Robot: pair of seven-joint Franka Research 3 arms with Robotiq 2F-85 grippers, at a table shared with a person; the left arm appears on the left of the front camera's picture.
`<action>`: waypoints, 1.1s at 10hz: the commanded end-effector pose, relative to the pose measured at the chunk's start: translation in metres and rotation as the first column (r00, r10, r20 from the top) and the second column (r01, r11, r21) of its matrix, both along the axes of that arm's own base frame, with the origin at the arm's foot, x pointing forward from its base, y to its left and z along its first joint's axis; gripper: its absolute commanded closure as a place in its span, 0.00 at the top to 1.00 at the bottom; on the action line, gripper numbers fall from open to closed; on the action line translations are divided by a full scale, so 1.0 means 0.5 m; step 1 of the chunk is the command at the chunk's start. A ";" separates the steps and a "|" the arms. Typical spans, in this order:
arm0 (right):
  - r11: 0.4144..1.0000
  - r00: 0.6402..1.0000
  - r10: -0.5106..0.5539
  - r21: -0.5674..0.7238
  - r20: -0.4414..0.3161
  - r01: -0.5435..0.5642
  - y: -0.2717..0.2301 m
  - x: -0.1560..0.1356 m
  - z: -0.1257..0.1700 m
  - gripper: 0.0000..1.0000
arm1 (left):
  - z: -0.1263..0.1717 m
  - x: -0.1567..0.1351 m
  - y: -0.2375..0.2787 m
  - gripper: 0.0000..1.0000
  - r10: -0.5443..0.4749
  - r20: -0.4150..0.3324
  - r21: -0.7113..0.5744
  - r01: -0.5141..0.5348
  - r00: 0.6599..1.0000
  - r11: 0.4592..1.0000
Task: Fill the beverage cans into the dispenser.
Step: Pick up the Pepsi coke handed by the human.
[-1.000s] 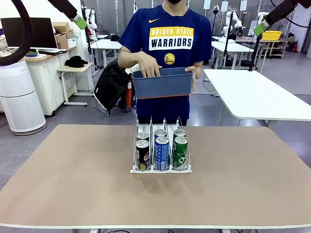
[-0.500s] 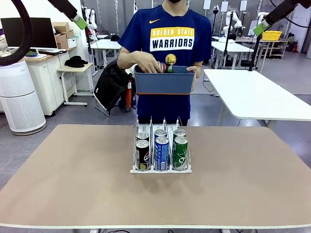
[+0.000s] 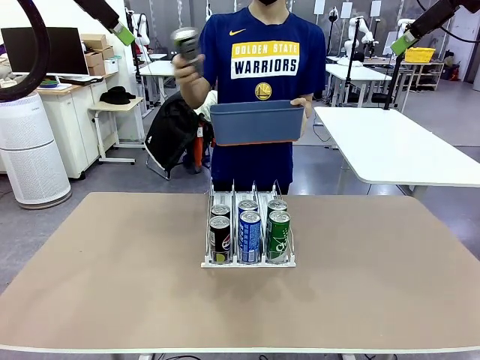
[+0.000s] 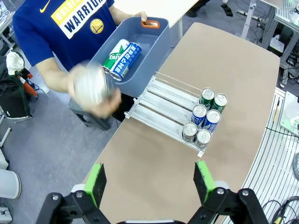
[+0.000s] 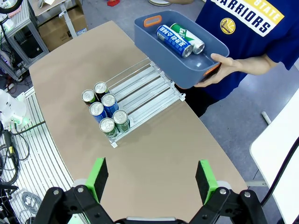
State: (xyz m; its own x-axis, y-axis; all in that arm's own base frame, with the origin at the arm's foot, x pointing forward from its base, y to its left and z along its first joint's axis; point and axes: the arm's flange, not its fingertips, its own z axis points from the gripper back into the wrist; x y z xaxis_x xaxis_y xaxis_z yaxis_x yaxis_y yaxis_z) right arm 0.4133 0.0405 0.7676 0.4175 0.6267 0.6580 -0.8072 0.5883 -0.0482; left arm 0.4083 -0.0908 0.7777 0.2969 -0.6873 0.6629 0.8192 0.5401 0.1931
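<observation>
Dispenser (image 3: 247,264): on the table (image 3: 112,277), centre, far half; three lanes running near to far.
Cans in dispenser (image 3: 249,236): six, upright, two per lane at the near end; black in the left lane, blue in the middle, green on the right; far stretch of each lane bare.
Tub (image 3: 255,126): dark blue, held at chest height beyond the far edge, gripped at its right end by one of the person's hands (image 3: 300,105).
Cans in tub (image 5: 180,39): two lying on their sides, one blue, one green.
Raised can (image 3: 185,46): in the person's other hand, up left of the tub near shoulder height; motion-blurred, colour unclear.
Change: half a second ago that hand sat inside the tub closing on a can; now out and lifted high, can with it.
Meaning: probably a seventh can on its way to a lane; two more waiting in the tub, so the filling looks well along but unfinished.
Left gripper (image 4: 149,182): high above the table, fingers spread wide, holding nothing.
Right gripper (image 5: 150,179): likewise high up, spread wide, empty.
</observation>
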 end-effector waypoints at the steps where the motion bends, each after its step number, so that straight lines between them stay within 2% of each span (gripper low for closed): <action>1: 1.000 1.000 -0.007 -0.005 -0.008 0.007 0.001 -0.001 -0.001 1.00 | -0.002 -0.001 0.003 1.00 0.004 0.007 -0.005 -0.004 1.000 1.000; 11: 1.000 1.000 -0.007 -0.005 -0.008 0.007 0.001 -0.001 -0.001 1.00 | -0.002 -0.001 0.003 1.00 0.004 0.007 -0.005 -0.004 1.000 1.000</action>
State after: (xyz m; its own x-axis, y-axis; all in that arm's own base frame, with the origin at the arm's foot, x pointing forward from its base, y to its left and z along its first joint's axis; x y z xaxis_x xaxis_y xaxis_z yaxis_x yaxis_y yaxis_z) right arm 0.4133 0.0405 0.7676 0.4175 0.6267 0.6580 -0.8072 0.5883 -0.0482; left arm 0.4083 -0.0908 0.7777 0.2969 -0.6873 0.6629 0.8191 0.5401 0.1931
